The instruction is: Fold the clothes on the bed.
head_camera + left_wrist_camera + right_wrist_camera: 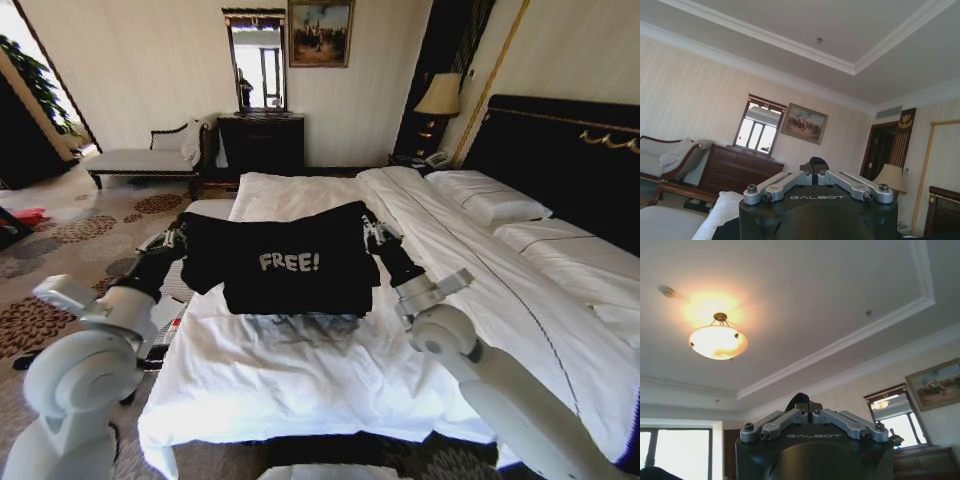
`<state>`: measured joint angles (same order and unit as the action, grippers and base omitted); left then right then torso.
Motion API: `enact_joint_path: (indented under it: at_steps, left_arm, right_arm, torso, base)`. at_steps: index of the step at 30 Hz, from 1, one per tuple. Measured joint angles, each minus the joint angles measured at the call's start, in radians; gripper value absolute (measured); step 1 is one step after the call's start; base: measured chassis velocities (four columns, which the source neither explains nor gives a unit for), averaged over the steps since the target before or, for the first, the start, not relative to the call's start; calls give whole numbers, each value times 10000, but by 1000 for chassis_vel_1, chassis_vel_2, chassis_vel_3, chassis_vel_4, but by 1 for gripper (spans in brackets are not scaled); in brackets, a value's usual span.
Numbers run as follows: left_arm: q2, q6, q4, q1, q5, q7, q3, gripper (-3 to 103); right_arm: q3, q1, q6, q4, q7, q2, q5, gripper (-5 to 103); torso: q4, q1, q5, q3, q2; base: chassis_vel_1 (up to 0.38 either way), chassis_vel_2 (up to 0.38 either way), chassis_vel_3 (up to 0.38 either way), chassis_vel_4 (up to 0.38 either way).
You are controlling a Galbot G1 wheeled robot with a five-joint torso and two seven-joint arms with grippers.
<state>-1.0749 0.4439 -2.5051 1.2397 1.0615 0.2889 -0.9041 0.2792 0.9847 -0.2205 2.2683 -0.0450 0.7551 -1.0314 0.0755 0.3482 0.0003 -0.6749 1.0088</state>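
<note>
Now | one T-shirt (285, 262) held above one bed (300, 370) | left gripper (178, 236), right gripper (374, 233): jaws clamped on shirt

Left gripper (178, 238) and right gripper (374, 235) raised, both clamped shut

I hold my soft black T-shirt with white "FREE!" letters (283, 262) up, spread wide over the big white bed's (300, 375) foot end.

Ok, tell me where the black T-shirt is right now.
In the head view the black T-shirt hangs above the bed, stretched between the left gripper and right gripper, both shut on its top corners.
</note>
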Motion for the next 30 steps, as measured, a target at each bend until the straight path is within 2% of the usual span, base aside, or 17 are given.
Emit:
enact_joint_path:
  at_steps: [3, 7, 8, 12, 13, 17, 23, 27, 30]
  left_arm:
    - [80, -49, -18, 226, 325, -63, -395, 0]
    - [378, -139, -17, 773, 1688, -97, -1908, 0]
    - [378, -139, -17, 773, 1688, -97, -1908, 0]
    - [707, -286, 2, 1158, 2788, -57, -3294, 0]
    - [707, -286, 2, 1158, 2788, -57, -3294, 0]
    - [1041, -450, 14, 1370, 3767, -28, -4487, 0]
    - [1300, -419, 25, 1402, 4336, 105, -4881, 0]
    - [1649, 8, 32, 1373, 4603, 427, -4928, 0]
    - [2247, 678, 37, 1359, 4440, 730, -4943, 0]
  right_arm:
    - [450, 255, -76, 265, 243, -213, -261, 0]
    - [1627, 722, -97, 1266, 452, -921, -1099, 0]
    - [1627, 722, -97, 1266, 452, -921, -1099, 0]
    - [2548, 784, 65, 2309, 232, -1661, -2235, 0]
    - [2548, 784, 65, 2309, 232, -1661, -2235, 0]
    - [3070, 886, 123, 2426, 2, -2185, -2495, 0]
    - [3024, 925, 234, 2399, -71, -2214, -2392, 0]
    - [2920, 896, 277, 2377, -76, -2179, -2284, 0]
    - [2823, 885, 284, 2359, -77, -2046, -2154, 0]
  torso:
    - [0, 0, -1, 0, 0]
    - [-4, 0, -4, -1, 0]
    - [-4, 0, -4, -1, 0]
    - [-2, 0, -5, 0, 1]
    - [-2, 0, -5, 0, 1]
    - [-3, 0, -6, -1, 0]
    - [-3, 0, -2, -2, 0]
    - [-2, 0, -5, -1, 0]
    - [-3, 1, -5, -2, 0]
  base:
    - [0, 0, 0, 0]
    - [0, 0, 0, 0]
    - [0, 0, 0, 0]
    - [0, 0, 0, 0]
    - [0, 0, 0, 0]
    - [0, 0, 0, 0]
    - [0, 0, 0, 0]
    - [0, 0, 0, 0]
    - [0, 0, 0, 0]
